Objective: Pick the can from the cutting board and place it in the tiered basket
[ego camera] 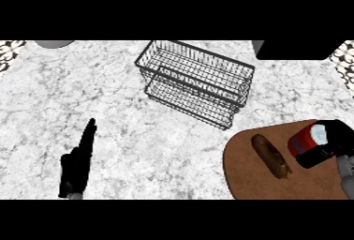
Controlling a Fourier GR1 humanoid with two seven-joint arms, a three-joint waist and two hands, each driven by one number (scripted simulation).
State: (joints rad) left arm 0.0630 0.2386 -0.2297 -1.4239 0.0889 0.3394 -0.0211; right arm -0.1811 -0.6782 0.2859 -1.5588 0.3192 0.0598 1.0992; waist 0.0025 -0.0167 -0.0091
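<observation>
A red and blue can [305,140] with a pale lid lies tilted on the brown cutting board [257,176] at the lower right. My right hand [330,144] is curled round the can from the right, thumb under it. The dark wire tiered basket [195,82] stands on the marble counter at the upper middle, up and left of the board. My left hand [78,164] rests at the lower left with straight fingers pointing up, holding nothing.
A brown elongated food item [270,155] lies on the board just left of the can. A black object [298,48] sits at the counter's back right and a grey round one [54,44] at the back left.
</observation>
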